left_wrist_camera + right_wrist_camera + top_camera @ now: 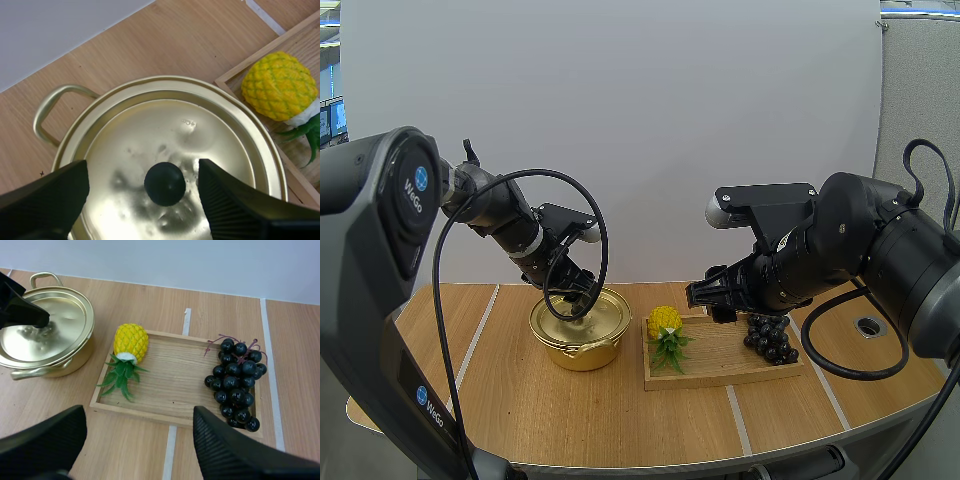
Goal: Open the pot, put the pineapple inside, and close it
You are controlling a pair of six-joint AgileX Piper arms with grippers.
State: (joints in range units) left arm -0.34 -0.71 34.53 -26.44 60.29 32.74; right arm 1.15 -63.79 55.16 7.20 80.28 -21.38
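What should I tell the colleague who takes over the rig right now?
The left gripper has jaws open either side of the knob on the lid, not gripping. The right gripper, jaws open, hovers over the tray, holding nothing. The pot is closed; the pineapple lies on the tray, the grapes at its other end. Done: nothing. To do: lift lid, put pineapple in, close.
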